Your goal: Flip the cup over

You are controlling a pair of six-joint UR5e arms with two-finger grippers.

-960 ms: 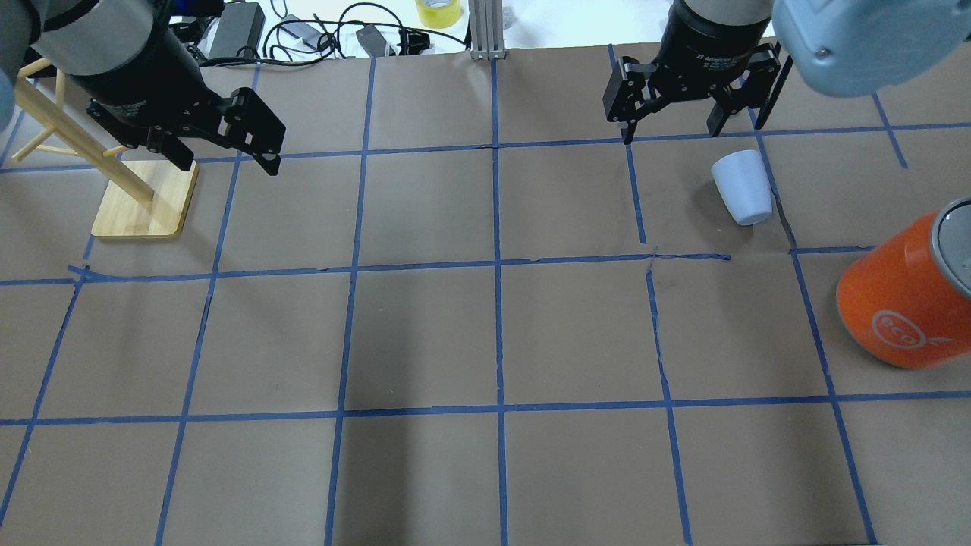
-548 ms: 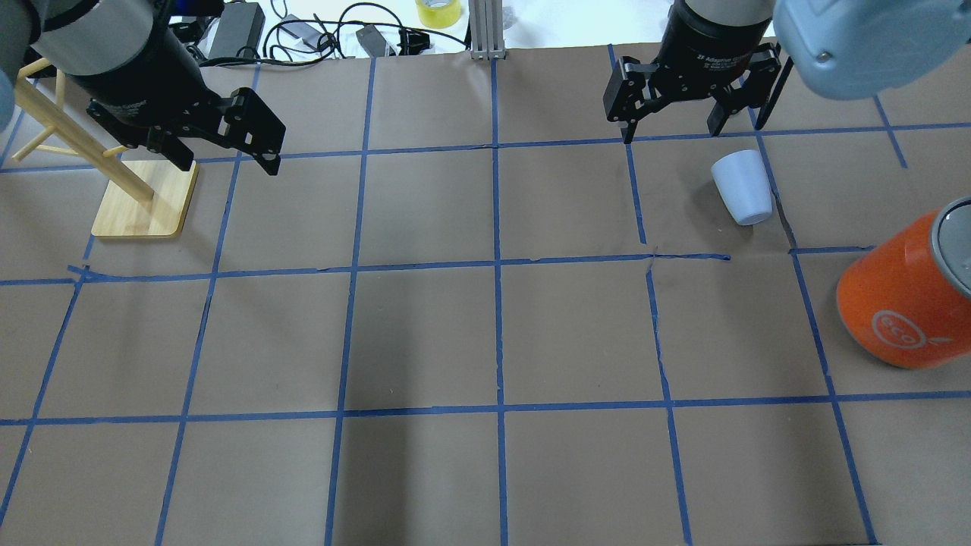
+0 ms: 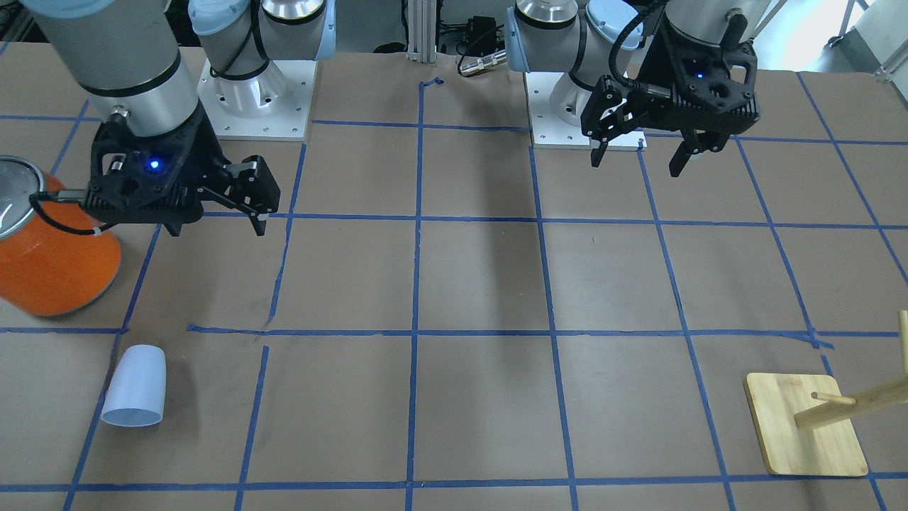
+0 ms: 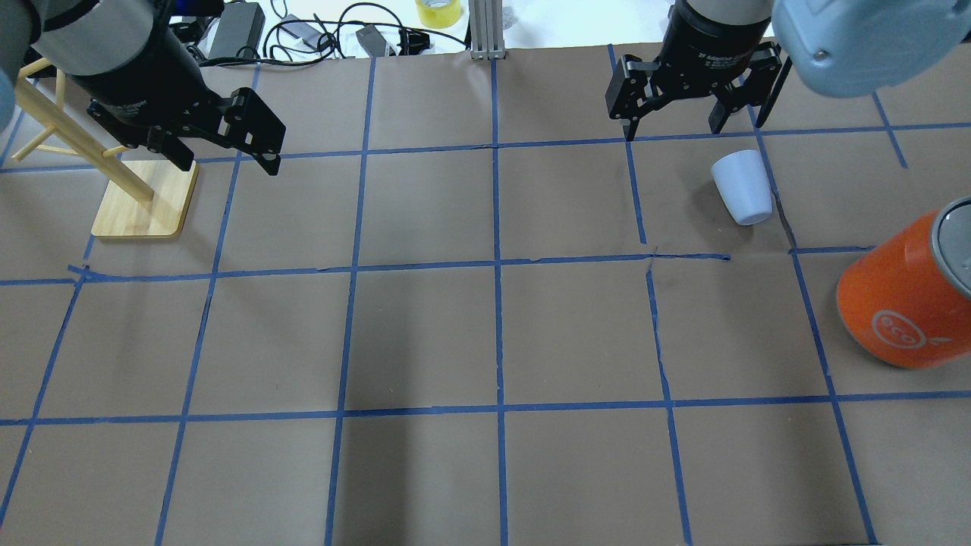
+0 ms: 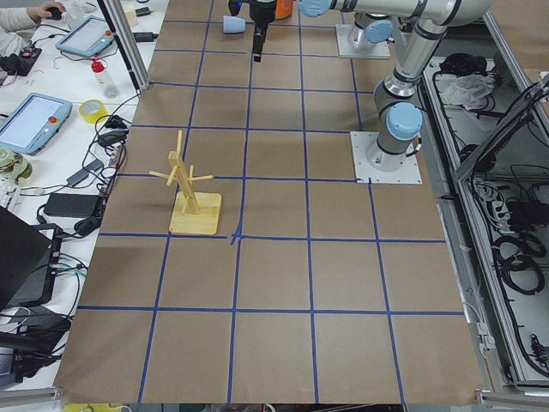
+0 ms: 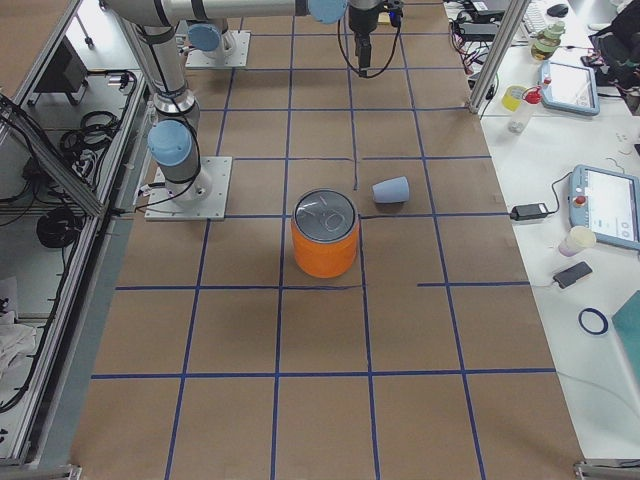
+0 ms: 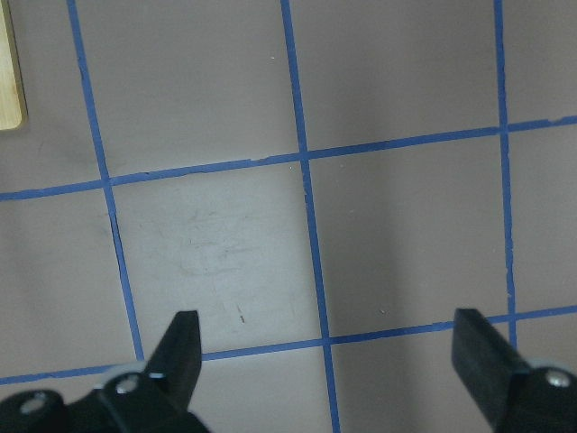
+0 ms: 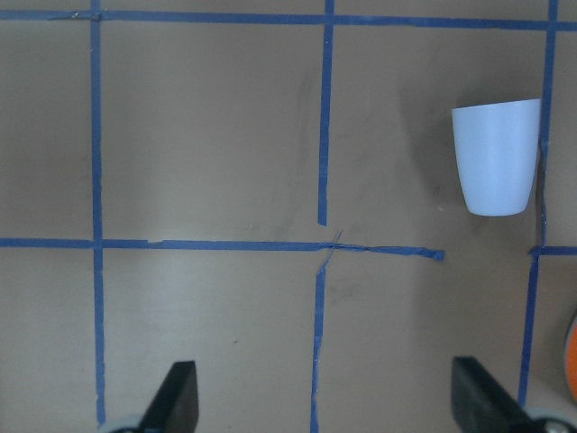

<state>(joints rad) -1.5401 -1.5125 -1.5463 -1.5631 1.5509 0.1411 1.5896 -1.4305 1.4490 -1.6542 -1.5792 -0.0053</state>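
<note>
The small pale lavender-blue cup (image 4: 742,186) lies on its side on the brown paper, wide mouth toward the far edge. It also shows in the front-facing view (image 3: 136,387), the right wrist view (image 8: 496,155) and the exterior right view (image 6: 391,190). My right gripper (image 4: 672,133) is open and empty, hovering above the table apart from the cup; it also shows in the front-facing view (image 3: 216,228). My left gripper (image 4: 227,165) is open and empty, hovering beside the wooden stand; it also shows in the front-facing view (image 3: 636,166).
A large orange can (image 4: 903,303) with a silver lid stands at the right edge, nearer the robot than the cup. A wooden peg stand (image 4: 144,201) stands at the far left. Cables and a tape roll (image 4: 438,10) lie beyond the far edge.
My right gripper has shifted very slightly toward the far edge. The cup, the can and the left arm have not moved.
</note>
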